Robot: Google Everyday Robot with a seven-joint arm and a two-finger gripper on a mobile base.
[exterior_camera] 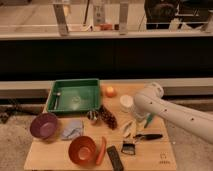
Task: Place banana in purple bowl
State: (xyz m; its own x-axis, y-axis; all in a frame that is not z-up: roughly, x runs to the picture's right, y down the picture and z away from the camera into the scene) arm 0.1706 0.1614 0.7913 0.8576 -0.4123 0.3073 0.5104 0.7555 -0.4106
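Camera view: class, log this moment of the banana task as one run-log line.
pincer: low over table, right of banana | banana: lying on table beside pincer | purple bowl: far left, no banana inside
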